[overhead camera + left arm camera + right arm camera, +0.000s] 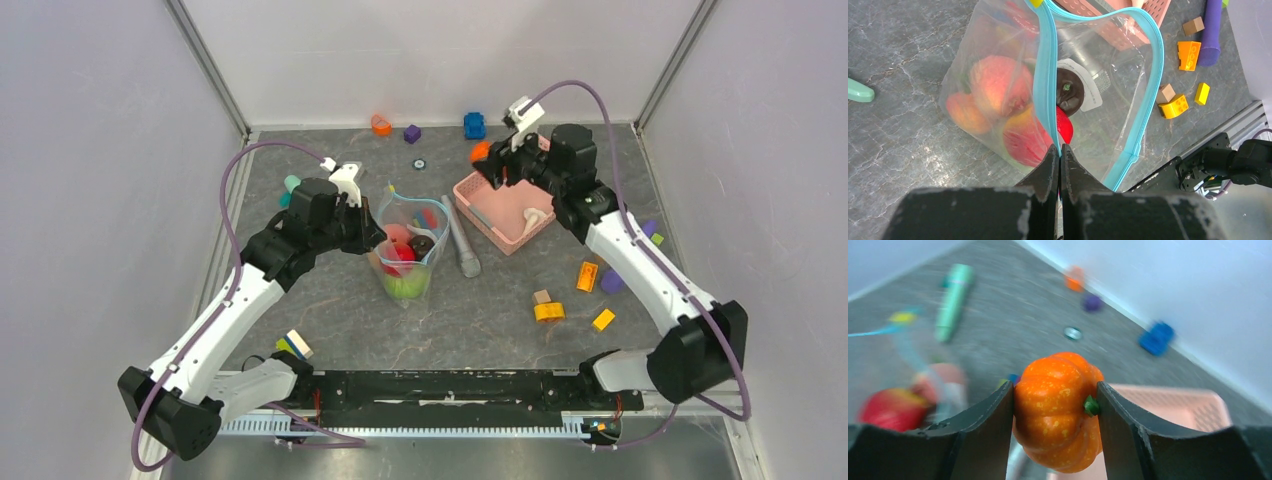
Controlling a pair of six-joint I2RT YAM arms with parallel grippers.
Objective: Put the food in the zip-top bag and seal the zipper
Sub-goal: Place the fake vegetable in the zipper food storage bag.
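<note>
The clear zip-top bag (405, 245) stands open mid-table, its teal zipper (1047, 85) spread in a loop. Inside lie peach, red, dark brown and green food pieces (993, 85). My left gripper (1059, 148) is shut on the near zipper edge and holds the mouth up; it also shows in the top view (368, 238). My right gripper (1054, 390) is shut on the orange pumpkin (1058, 407), held in the air above the pink basket's far left corner (484, 153). A white mushroom-like piece (535, 217) lies in the basket.
The pink basket (500, 215) stands right of the bag, with a grey stick (460, 245) between them. A mint-green stick (290, 185) lies left of the left gripper. Coloured blocks lie at the right (587, 277), along the back (474, 125) and near the left base (294, 346).
</note>
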